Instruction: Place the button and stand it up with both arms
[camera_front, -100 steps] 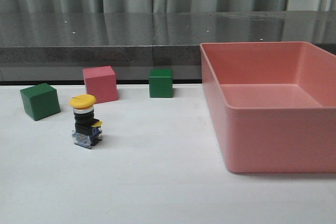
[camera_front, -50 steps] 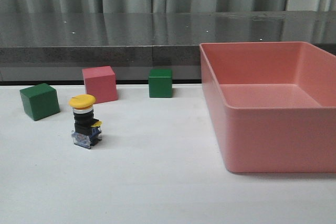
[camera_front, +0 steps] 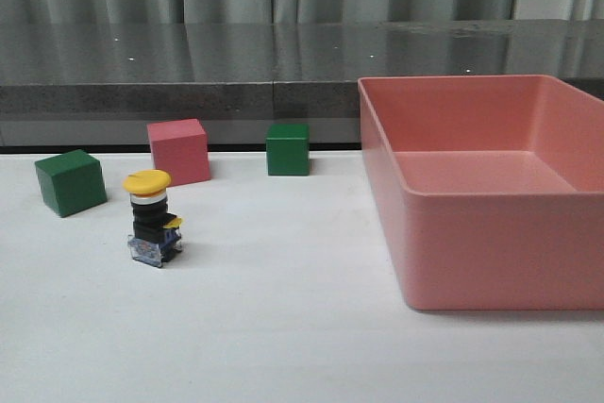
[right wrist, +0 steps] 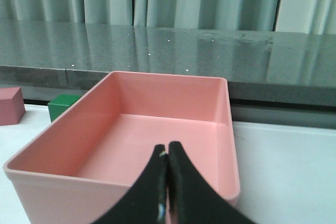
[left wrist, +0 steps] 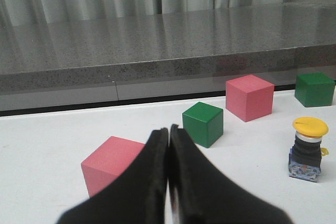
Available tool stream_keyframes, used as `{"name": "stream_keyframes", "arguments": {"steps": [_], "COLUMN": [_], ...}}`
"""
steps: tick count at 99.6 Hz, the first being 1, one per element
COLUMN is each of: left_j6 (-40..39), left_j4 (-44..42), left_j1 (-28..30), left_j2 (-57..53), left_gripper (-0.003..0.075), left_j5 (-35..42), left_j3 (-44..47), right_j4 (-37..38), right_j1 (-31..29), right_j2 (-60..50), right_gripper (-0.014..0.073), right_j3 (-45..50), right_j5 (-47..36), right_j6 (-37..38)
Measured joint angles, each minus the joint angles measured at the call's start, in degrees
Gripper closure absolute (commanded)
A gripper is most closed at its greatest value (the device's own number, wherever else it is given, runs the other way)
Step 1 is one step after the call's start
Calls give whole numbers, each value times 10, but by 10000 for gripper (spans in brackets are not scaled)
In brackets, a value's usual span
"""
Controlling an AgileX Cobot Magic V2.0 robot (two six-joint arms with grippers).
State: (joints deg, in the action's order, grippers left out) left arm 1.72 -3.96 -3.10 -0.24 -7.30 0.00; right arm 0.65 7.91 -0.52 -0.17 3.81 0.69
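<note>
We have our left pincer point(left wrist: 168, 182) pressed together and empty, hanging above the worktop point(camera_front: 283, 309). Just beyond its tips lie a pink cube point(left wrist: 111, 163) and a green cube point(left wrist: 202, 123); further off to one side stands the button point(left wrist: 307, 148), upright on its clear base with the yellow cap on top, well apart from the pincer. Our right pincer point(right wrist: 167, 182) is likewise closed on nothing, poised before the pink tray point(right wrist: 63, 140). We judge the task finished or nearly so: the button already stands, free of both arms. If anything is left, it calls only for keeping clear, since a brush from either pincer could topple it
</note>
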Motion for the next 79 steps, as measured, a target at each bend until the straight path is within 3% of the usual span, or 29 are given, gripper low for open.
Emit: {"name": "stream_keyframes", "arguments": {"steps": [79], "left_j6": [0], "left_j4": [0], "left_j1": [0], "left_j2": [0], "left_gripper": [740], "left_j5": [1], "left_j3": [0], "right_j4": [-7], "right_j1": [-11], "right_j2": [-1], "right_gripper": [654], "right_j3": [18], "right_j5": [-23], "right_j6": [3]}}
